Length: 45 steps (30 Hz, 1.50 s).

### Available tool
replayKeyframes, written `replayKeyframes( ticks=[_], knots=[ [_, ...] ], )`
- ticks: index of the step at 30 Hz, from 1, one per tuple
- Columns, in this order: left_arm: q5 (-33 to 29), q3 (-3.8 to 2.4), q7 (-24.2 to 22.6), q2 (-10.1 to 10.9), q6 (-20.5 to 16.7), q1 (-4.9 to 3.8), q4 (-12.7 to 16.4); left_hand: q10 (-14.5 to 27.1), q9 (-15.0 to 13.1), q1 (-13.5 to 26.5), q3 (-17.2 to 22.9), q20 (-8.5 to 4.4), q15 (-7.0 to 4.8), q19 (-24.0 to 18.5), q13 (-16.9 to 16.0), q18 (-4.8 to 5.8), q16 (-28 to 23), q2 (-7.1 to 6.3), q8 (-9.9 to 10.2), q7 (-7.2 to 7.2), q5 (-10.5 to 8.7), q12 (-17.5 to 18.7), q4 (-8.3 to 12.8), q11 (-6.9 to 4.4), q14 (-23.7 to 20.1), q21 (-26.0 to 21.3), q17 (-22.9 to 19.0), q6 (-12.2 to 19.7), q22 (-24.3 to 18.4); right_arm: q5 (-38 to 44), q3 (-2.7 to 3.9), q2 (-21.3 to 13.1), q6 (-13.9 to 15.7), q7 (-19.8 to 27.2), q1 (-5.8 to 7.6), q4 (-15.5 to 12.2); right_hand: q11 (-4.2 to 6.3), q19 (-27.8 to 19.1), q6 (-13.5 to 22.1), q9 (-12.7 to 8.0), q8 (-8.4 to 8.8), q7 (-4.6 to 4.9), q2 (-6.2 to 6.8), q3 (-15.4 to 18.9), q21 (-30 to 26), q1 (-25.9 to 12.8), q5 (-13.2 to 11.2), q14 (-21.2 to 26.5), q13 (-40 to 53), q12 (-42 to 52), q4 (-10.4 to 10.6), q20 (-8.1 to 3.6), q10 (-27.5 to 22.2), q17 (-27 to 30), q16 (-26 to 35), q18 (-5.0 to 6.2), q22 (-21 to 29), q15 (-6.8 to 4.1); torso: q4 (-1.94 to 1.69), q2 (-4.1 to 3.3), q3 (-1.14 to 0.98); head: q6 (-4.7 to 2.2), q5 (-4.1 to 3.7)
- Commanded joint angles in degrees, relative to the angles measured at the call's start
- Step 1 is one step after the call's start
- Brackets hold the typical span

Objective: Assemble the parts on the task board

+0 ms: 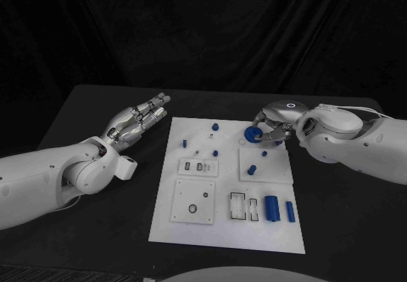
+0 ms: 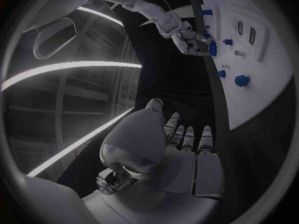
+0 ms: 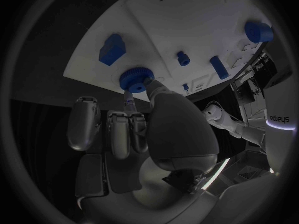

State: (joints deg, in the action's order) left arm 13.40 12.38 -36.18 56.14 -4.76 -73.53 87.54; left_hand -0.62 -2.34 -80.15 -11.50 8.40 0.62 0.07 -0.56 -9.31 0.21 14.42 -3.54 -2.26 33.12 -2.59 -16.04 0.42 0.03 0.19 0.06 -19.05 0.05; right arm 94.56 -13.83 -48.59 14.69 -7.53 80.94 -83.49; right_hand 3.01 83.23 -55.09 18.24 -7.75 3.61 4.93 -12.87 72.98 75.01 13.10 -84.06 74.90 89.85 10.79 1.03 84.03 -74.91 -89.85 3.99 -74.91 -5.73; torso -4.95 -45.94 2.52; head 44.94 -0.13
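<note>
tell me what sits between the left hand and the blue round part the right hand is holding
In the head view, between the left hand and the round part lies bare task board with one small blue peg.

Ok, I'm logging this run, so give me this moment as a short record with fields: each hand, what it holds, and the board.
left hand: open, fingers stretched out, over the black table beside the board, holding nothing
right hand: at the board's far right part, fingers on a round blue part
task board: white, lying flat mid-table
other parts: two blue cylinders lying near the board's near right corner
</note>
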Motion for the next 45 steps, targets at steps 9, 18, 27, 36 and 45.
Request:
replayKeyframes(
  ticks=[9, 18, 27, 36, 45],
  knots=[
    [0.11, -0.05, -0.54, 0.1, 0.71, 0.03, 0.11, 0.16, -0.03, -0.45, 0.35, 0.42, 0.44, -0.07, -0.04, -1.07, -0.21, -0.06, -0.31, -0.25, 0.22, 0.1, 0.16, 0.44, -0.03, -0.19, -0.06, -0.03, -0.05, 0.37, -0.37, -1.07, 3.02, 1.37, -0.48, -1.24, 0.49, 0.72, -5.56, 4.65, -3.2, -2.67, -1.08, -0.01, 1.79, 1.9, 0.77, -5.94, 15.1, 0.15, -1.52, -0.69, 5.97, -15.09, -0.15, -0.85, -10.99, -0.6, 0.07, 0.05, 0.02, 0.08, 0.23],
    [0.11, -0.04, -0.85, 0.58, -0.07, 0.03, 0.65, 0.14, -0.05, -0.81, 0.56, 0.7, 0.34, -0.07, -0.05, -1.06, -0.21, -0.22, -0.41, -0.23, 0.62, 0.08, 0.46, 0.4, -0.03, -0.19, -0.06, -0.24, -0.05, 0.37, -0.35, -1.42, 5.09, 1.1, 2.11, -4.28, 0.39, 1.2, -5.34, 5.37, -2.92, -2.41, -1.04, 0.14, 2.81, 1.3, 2.65, -5.94, 15.1, 0.15, -1.14, -0.85, 5.97, -15.09, -0.15, -1.03, -11.23, -0.7, -0.12, 0.01, 0.08, 0.12, 0.55],
    [0.11, -0.04, -0.93, 0.41, -0.16, 0.03, 0.54, 0.13, -0.06, -1.04, 0.71, 0.76, 0.27, -0.07, -0.05, -1.05, -0.21, -0.27, -0.46, -0.15, 0.92, 0.07, 0.65, 0.31, -0.03, -0.19, -0.06, -0.3, -0.05, 0.37, -0.35, 0.76, 4.42, 1.54, 3.52, -6.32, 0.29, 1.34, -5.13, 5.75, -2.66, -2.24, -0.87, 0.13, 3.16, 0.98, 4.12, -5.94, 15.1, 0.15, -0.98, -0.87, 5.97, -15.09, -0.15, -1.1, -11.31, -0.7, -0.08, -0.1, 0.0, 0.21, 0.46],
    [0.11, -0.04, -0.79, 0.21, 0.08, 0.03, 0.3, 0.13, -0.05, -1.27, 0.88, 0.8, 0.27, -0.07, -0.06, -1.05, -0.21, -0.27, -0.46, -0.13, 1.13, 0.07, 0.84, 0.31, -0.03, -0.19, -0.06, -0.25, -0.05, 0.37, -0.35, 5.96, 4.47, 3.09, 2.95, -4.3, 0.22, 1.38, -5.13, 5.82, -2.6, -2.09, -0.78, 0.19, 3.27, 0.76, 4.23, -5.94, 15.1, 0.15, -0.86, -0.85, 5.97, -15.09, -0.15, -1.13, -11.33, -0.64, -0.08, -0.08, -0.03, 0.72, -0.07],
    [0.11, -0.04, -0.7, 0.2, 0.07, 0.03, 0.39, 0.13, -0.05, -1.27, 0.88, 0.8, 0.27, -0.07, -0.06, -1.05, -0.21, -0.27, -0.46, -0.13, 1.13, 0.07, 0.84, 0.31, -0.03, -0.19, -0.06, -0.25, -0.05, 0.37, -0.34, 10.38, 3.82, 3.87, 1.47, -1.09, 0.15, 1.39, -4.99, 5.85, -2.44, -1.94, -0.64, 0.26, 3.31, 0.58, 4.2, -5.94, 15.1, 0.15, -0.79, -0.8, 5.97, -15.09, -0.15, -1.14, -11.34, -0.55, -0.24, -0.01, 0.12, 0.37, -0.12]
  ],
)
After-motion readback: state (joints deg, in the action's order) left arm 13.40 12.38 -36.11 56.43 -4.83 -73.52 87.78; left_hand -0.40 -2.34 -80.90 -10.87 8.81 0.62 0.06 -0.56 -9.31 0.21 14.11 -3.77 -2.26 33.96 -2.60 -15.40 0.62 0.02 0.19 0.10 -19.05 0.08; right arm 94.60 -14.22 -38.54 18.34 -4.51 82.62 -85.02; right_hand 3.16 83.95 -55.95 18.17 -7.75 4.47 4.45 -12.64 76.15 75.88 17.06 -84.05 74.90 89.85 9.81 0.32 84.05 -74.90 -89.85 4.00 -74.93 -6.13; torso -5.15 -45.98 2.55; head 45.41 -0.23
